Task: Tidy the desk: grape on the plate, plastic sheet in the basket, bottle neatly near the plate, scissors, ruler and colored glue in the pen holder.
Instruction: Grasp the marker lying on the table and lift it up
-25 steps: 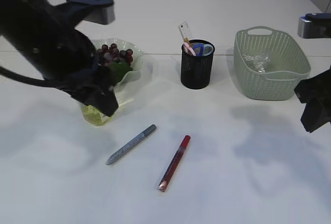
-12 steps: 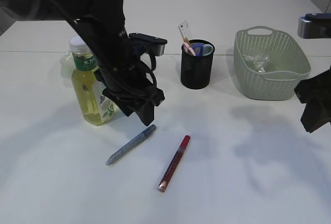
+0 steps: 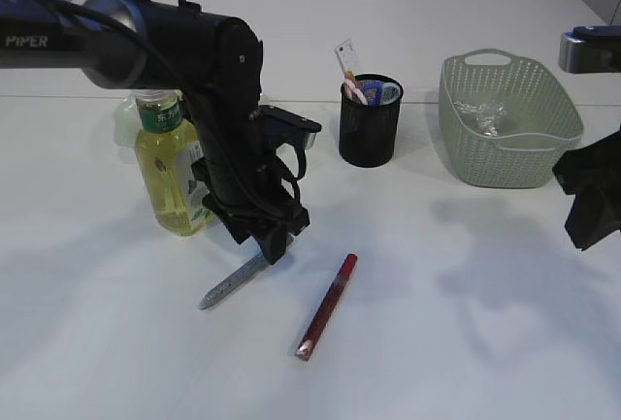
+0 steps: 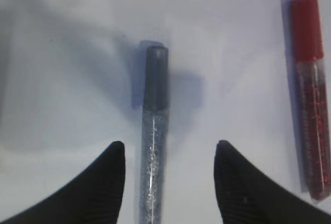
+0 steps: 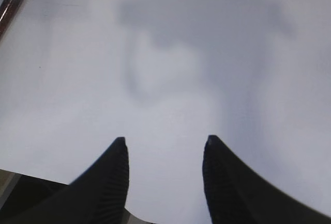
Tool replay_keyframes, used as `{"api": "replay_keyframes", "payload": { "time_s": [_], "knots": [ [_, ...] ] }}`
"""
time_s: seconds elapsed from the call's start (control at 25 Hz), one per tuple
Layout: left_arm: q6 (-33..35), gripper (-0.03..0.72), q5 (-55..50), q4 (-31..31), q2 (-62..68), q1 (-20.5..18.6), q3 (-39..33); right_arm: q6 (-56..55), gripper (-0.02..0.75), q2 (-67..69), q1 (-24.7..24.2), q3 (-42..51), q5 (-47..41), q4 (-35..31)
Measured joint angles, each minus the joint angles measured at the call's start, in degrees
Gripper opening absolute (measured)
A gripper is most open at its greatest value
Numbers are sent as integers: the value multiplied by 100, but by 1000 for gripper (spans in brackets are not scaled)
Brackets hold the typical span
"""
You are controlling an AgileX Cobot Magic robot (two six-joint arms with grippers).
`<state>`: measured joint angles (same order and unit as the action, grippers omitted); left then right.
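We see the left gripper [image 4: 168, 154] open, its fingers [image 4: 111, 167] either side of the silver glitter glue pen [image 4: 153, 146]; the red glitter glue pen [image 4: 309, 100] lies beyond the right finger; the right gripper [image 5: 163, 149] stands open over bare white table [image 5: 170, 69].

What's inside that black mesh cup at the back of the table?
The pen holder holds scissors with blue and pink handles and a clear ruler sticking up above the rim. Their lower ends are hidden by the dark mesh wall, so anything else at the bottom cannot be seen.
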<state>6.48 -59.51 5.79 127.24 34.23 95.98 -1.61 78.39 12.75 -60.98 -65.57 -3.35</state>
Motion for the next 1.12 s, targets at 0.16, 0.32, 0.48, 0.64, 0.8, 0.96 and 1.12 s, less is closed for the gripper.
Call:
{"api": "replay_keyframes", "payload": {
  "time_s": [0.16,0.32,0.48,0.64,0.8,0.96,1.12],
  "knots": [
    [0,403,38,-13,154,0,10,0,379,0,0,0,0,0],
    [83,396,64,-13,234,0,30,0,379,0,0,0,0,0],
    [104,396,194,-13,243,0,35,0,379,0,0,0,0,0],
    [104,389,211,-13,354,0,35,0,379,0,0,0,0,0],
    [104,386,225,-13,463,0,58,0,379,0,0,0,0,0],
    [104,379,214,-13,485,0,95,0,379,0,0,0,0,0],
    [104,308,204,-23,485,0,95,0,379,0,0,0,0,0]
  ]
}}
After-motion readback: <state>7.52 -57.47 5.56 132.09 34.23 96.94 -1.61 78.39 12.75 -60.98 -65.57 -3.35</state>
